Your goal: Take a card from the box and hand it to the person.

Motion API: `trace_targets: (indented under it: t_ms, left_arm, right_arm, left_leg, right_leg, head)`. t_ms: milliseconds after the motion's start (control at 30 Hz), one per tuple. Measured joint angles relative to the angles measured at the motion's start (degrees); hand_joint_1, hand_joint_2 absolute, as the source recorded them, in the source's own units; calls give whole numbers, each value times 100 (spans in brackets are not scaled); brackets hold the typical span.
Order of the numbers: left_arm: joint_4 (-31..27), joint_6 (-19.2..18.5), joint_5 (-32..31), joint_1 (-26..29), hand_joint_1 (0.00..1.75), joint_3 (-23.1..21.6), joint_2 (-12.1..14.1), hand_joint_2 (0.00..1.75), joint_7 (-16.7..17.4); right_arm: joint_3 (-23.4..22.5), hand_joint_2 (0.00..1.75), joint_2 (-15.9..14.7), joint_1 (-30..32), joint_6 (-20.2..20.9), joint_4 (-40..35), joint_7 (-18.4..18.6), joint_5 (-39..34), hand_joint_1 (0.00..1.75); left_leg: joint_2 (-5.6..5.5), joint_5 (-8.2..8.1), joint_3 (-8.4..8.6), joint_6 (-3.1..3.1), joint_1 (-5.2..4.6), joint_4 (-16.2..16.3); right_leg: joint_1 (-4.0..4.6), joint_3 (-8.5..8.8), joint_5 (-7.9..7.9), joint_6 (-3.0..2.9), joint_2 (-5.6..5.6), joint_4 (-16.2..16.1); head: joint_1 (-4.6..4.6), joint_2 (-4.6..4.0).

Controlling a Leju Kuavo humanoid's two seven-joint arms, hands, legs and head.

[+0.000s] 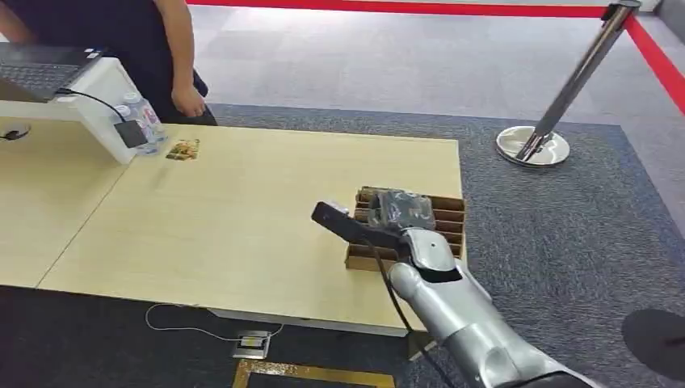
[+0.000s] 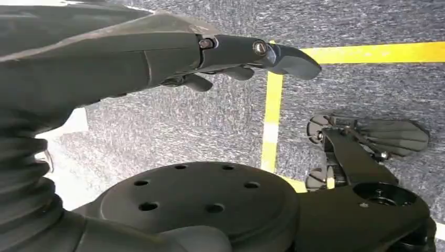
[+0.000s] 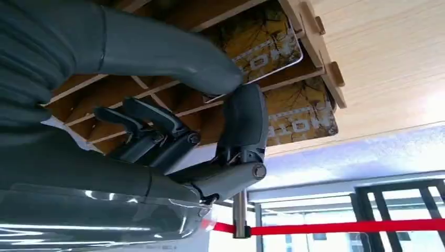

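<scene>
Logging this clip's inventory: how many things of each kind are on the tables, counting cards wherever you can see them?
Cards: 3, one lying loose, two standing in the box
Slotted boxes: 1
Water bottles: 2
Laptops: 1
White risers: 1
Total: 8

Right arm (image 1: 476,331): silver, rounded shell segments with a black band at the wrist joint; a black cable runs along its underside. Right hand (image 1: 400,212): dark grey back with pale markings, black flat wrist plate beside it. In the right wrist view the hand (image 3: 173,131) shows a thick smooth grey thumb, darker slim fingers (image 3: 144,118) and round silver pivot screws. Left hand (image 2: 236,55): dark grey, ribbed cover, silver screws.
</scene>
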Motion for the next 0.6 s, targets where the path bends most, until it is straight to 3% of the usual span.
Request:
trace_targets:
  t_ms: [600]
  left_arm:
    - [0,-35,35,2,0,7,0,175,-105]
  right_arm:
    - [2,175,-278,200,129,-1823,-37,52,175]
  left_leg:
    - [0,0,-8,0,0,0]
  right_leg:
    - [0,-8,0,0,0,0]
  head:
    - [-2,0]
